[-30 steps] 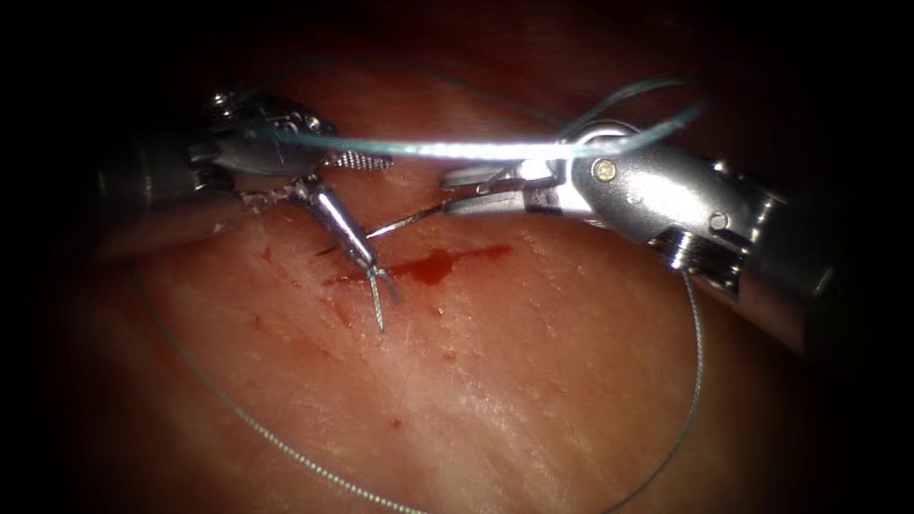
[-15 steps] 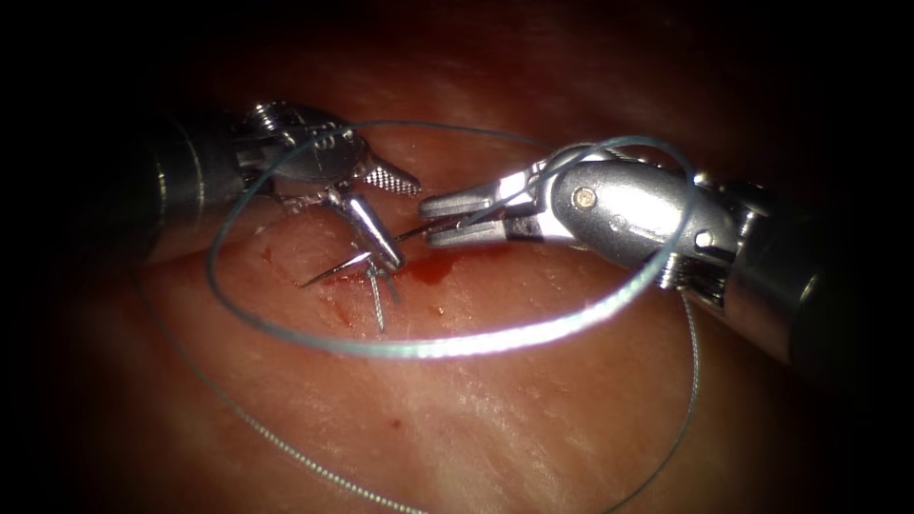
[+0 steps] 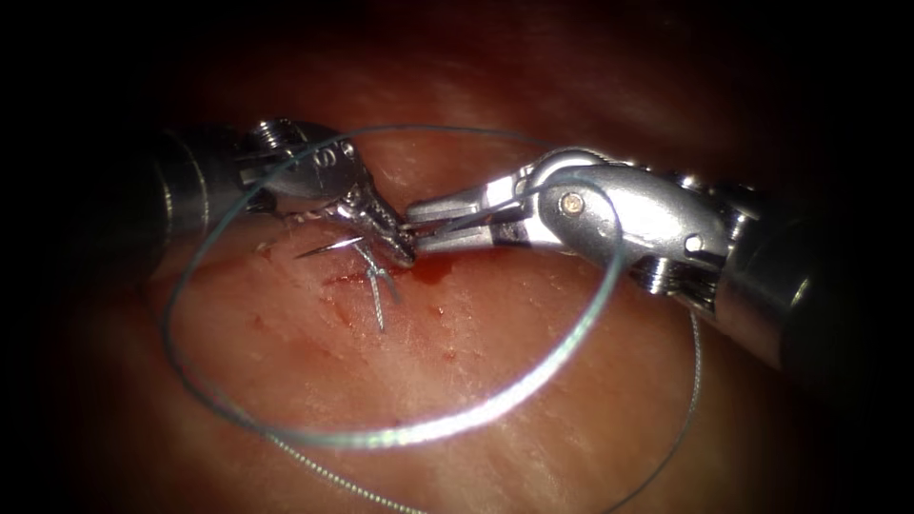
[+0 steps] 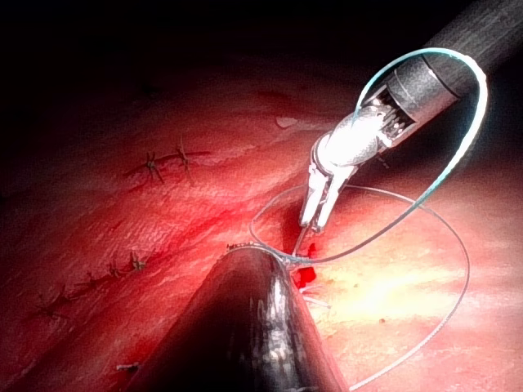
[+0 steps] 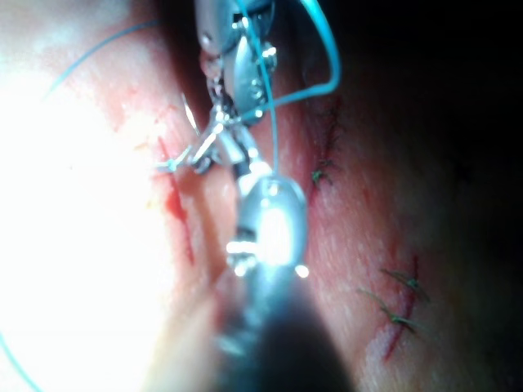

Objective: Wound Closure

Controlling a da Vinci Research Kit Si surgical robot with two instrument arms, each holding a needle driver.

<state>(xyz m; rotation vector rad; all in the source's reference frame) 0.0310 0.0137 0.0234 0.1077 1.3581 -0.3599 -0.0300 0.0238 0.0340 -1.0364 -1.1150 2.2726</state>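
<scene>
The right tool (image 3: 415, 221) comes in from the right with its jaws shut on the back part of the curved needle (image 3: 328, 248). The left tool (image 3: 404, 251) meets it tip to tip, jaws shut on the needle's middle. The needle's point sticks out to the left, free above the tissue (image 3: 495, 381). Just below the jaws sits a tied stitch with short cut ends (image 3: 377, 290), beside a patch of red fluid (image 3: 440, 272) on the cut. The thread (image 3: 400, 436) hangs in a wide loop around both tools. The left wrist view has the right tool (image 4: 314, 214) above the red fluid (image 4: 306, 278).
A second, thinner run of thread (image 3: 698, 381) curves along the tissue's lower right. Older finished stitches (image 4: 165, 162) lie on another cut in the left wrist view, and several older stitches (image 5: 399, 302) show beside the right tool's shaft (image 5: 270, 237) in the right wrist view.
The left tool's jaws have closed on the needle that the right tool brought leftwards to it. The thread loop has dropped from above the tools down over the tissue.
</scene>
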